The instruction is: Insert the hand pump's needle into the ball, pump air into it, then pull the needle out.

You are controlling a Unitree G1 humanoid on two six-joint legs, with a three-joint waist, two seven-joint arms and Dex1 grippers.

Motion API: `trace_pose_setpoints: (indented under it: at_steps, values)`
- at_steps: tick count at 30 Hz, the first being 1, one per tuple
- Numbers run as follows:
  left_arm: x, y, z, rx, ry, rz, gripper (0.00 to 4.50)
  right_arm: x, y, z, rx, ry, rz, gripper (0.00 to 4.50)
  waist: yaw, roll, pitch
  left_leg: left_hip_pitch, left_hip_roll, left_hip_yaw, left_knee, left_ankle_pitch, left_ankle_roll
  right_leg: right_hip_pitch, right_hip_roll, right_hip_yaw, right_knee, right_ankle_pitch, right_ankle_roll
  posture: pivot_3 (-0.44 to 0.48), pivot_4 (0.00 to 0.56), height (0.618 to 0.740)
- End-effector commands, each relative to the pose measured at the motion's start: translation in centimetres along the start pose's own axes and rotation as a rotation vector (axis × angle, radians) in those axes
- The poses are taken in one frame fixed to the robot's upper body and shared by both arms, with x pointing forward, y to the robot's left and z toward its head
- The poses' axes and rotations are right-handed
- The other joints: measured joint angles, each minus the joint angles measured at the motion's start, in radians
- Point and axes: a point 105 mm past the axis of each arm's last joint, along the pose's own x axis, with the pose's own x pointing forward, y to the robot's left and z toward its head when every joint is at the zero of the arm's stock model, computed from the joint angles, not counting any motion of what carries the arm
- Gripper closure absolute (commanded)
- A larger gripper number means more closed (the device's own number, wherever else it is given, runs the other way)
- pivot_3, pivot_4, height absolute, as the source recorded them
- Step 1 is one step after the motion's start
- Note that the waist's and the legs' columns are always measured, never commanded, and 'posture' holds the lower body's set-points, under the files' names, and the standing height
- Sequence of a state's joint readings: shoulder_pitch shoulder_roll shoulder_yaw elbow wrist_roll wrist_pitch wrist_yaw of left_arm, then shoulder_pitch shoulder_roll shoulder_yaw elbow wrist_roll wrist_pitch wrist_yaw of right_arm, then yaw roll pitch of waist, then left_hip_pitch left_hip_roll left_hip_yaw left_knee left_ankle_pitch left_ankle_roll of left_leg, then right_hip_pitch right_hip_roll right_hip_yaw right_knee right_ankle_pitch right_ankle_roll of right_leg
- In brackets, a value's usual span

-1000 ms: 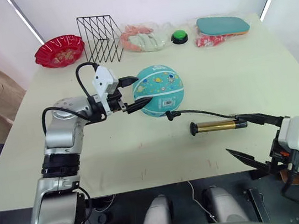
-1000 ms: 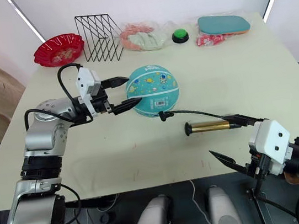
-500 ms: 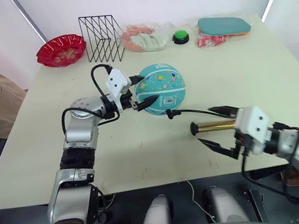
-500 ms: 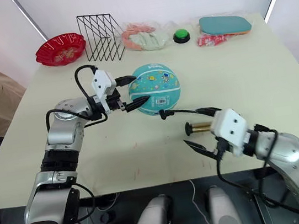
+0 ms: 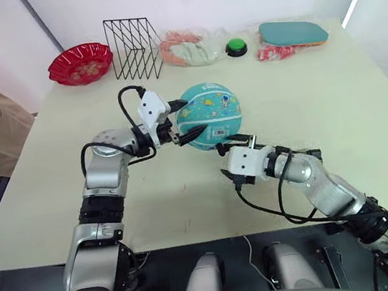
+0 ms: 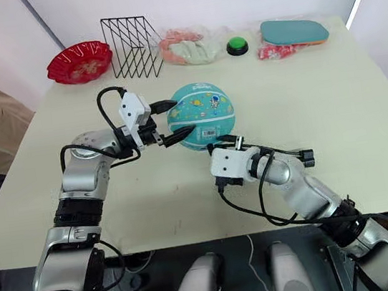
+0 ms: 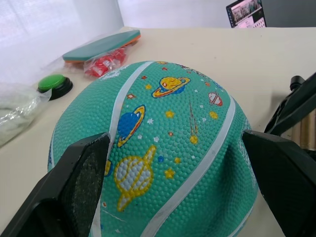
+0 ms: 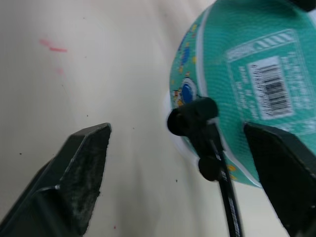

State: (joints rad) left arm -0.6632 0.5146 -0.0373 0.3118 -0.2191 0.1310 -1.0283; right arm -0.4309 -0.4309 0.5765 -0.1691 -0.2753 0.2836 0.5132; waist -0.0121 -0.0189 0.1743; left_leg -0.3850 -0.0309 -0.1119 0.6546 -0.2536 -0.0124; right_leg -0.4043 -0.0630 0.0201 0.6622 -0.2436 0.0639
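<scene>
A red glass bowl at the far left edge of the cream table holds small pieces too small to identify; beside it stands a black wire rack. The teal rubber ball with white seams and a barcode label rests mid-table, the left gripper spread wide with both fingers reaching over its left part. The right gripper hovers open just beside the ball's near side, its fingers flanking the black needle fitting on the thin hose, gripping nothing. Bare tabletop lies to the right.
</scene>
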Motion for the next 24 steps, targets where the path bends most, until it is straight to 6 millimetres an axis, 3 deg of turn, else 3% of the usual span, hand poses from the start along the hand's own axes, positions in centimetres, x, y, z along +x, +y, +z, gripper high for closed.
trace_pose_setpoints:
  at_steps: [1,6,22,24]
  values:
    - [0.1,-0.6,-0.3,-0.008,0.016,-0.027,0.0,0.1,-1.3,1.3,-0.11,-0.061,-0.079,1.63,-0.002,0.0,0.0,0.0,0.0,0.0,0.0,0.0,0.0,0.0,0.0,0.0,0.0,0.0,0.0,0.0,0.15,0.74]
    - [0.2,-0.5,-0.3,-0.022,0.014,-0.018,0.0,0.2,-1.1,0.6,-0.267,-0.07,-0.111,1.63,-0.002,0.0,0.0,0.001,0.0,0.0,0.0,0.0,0.0,0.0,0.0,0.0,0.001,0.0,0.0,0.0,0.15,0.74]
    - [0.0,-0.4,-0.6,-0.034,0.017,-0.016,0.0,1.4,-1.0,1.1,-0.348,-0.112,-0.183,1.63,-0.008,0.0,0.0,0.001,0.0,0.0,0.0,0.0,-0.001,0.0,0.001,0.001,0.001,0.0,0.0,0.0,0.15,0.74]
    - [0.0,-0.3,-0.5,-0.034,0.015,-0.013,0.0,1.4,-1.4,1.2,-0.341,-0.113,-0.213,2.17,-0.009,0.0,0.0,0.001,0.0,0.0,0.0,0.0,-0.001,0.0,0.001,0.001,0.001,0.0,0.0,0.0,0.15,0.74]
